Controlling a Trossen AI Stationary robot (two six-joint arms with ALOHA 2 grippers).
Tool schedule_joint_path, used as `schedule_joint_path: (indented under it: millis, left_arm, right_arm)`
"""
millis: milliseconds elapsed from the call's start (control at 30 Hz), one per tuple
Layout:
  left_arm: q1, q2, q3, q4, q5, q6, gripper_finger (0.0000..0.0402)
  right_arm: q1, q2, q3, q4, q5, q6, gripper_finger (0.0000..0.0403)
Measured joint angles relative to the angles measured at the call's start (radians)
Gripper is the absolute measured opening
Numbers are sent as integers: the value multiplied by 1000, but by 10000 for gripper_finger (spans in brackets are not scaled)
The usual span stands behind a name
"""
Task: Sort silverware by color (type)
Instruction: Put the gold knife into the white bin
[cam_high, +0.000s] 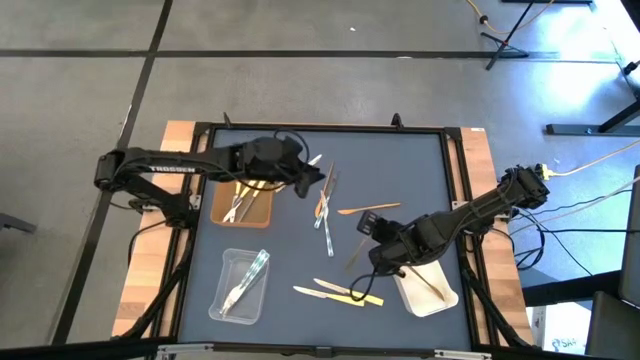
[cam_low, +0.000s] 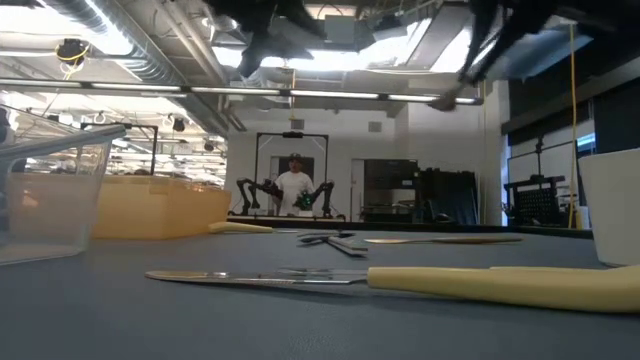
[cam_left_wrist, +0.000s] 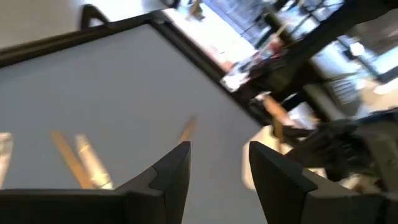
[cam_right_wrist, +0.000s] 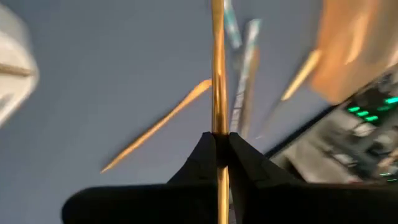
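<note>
Loose silverware lies flat on the dark mat: a mixed bunch of clear and wooden pieces (cam_high: 325, 205), one wooden piece (cam_high: 368, 209), and pale yellow pieces (cam_high: 335, 292) near the near edge. My right gripper (cam_right_wrist: 219, 137) hovers right of the mat's middle (cam_high: 372, 232), shut on a thin tan wooden utensil (cam_right_wrist: 217, 74). My left gripper (cam_left_wrist: 217, 158) is open and holds nothing; it hangs above the mat by the brown tray's right end (cam_high: 310, 180). My right gripper pinches the wooden utensil between its two fingers at a point along its shaft (cam_right_wrist: 217, 121). The shaft runs along the fingers, reaching out past their tips and back between them. The utensil is lifted clear of the mat (cam_low: 455, 100).
A brown tray (cam_high: 262, 212) on the mat's left holds pale yellow and metal pieces. A clear tray (cam_high: 228, 262) at the near left holds clear-greenish ones. A white tray (cam_high: 445, 298) at the near right holds a wooden piece. A raised black frame (cam_high: 330, 128) borders the mat. A person stands far behind the table (cam_low: 294, 185).
</note>
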Motion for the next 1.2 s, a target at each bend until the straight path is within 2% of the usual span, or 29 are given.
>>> schedule_joint_path:
  millis: [500, 867, 1200]
  left_arm:
    - [-128, 58, 0, 34, -5, -121, 158]
    - [-259, 94, 0, 19, 10, -122, 158]
    - [-340, 169, 0, 115, -38, -119, 158]
  right_arm:
    - [0, 0, 0, 398, 26, -313, 2]
    - [-10, 0, 0, 411, 21, -317, 2]
    - [-64, 0, 0, 413, -15, -310, 2]
